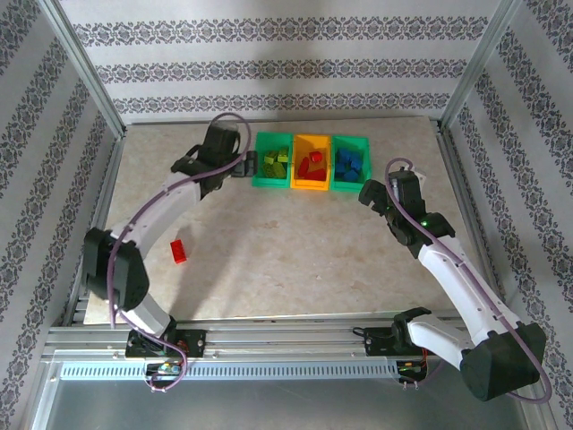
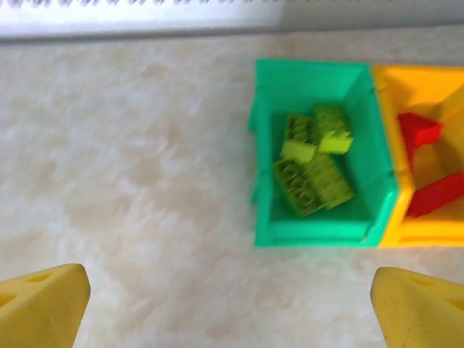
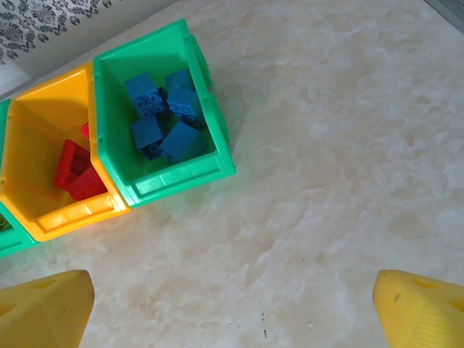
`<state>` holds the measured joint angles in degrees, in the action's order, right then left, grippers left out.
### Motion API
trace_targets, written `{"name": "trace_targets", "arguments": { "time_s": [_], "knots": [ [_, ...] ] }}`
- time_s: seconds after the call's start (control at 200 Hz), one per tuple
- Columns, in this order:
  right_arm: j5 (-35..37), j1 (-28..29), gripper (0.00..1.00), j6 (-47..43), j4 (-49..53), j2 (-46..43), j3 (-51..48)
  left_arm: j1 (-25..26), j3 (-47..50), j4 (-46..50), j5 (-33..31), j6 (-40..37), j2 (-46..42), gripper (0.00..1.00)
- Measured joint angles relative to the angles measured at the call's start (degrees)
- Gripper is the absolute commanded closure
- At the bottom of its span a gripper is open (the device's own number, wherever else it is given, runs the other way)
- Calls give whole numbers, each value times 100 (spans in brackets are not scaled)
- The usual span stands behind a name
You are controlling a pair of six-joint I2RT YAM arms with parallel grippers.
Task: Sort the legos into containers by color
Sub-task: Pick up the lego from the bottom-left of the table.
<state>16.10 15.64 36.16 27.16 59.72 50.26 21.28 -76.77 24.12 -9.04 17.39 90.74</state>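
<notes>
Three containers stand in a row at the back: a green bin (image 1: 269,184) with lime legos (image 2: 315,163), an orange-yellow bin (image 1: 311,186) with red legos (image 3: 72,174), and a green bin (image 1: 349,188) with blue legos (image 3: 163,119). A lone red lego (image 1: 180,252) lies on the table to the left. My left gripper (image 1: 238,167) hangs open just left of the lime bin (image 2: 319,233), nothing between its yellow fingers (image 2: 43,304). Open and empty too, my right gripper (image 1: 369,193) sits just in front of the blue bin (image 3: 181,177).
The marble tabletop (image 1: 295,260) is framed by metal posts and patterned walls. Both arm bases are bolted at the near edge. The left arm arcs over the table's left side, close to the lone red lego.
</notes>
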Motion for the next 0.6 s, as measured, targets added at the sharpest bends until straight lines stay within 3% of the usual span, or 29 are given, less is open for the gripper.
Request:
{"name": "trace_targets", "arguments": {
  "time_s": [0.275, 0.6],
  "knots": [
    [70, 0, 2, 127, 15, 7, -131, -887, 2339, -20, 297, 640, -1204, 0],
    [109, 0, 2, 254, 22, 131, -131, -1296, 3147, 227, 278, 1075, -1478, 1]
  ]
}}
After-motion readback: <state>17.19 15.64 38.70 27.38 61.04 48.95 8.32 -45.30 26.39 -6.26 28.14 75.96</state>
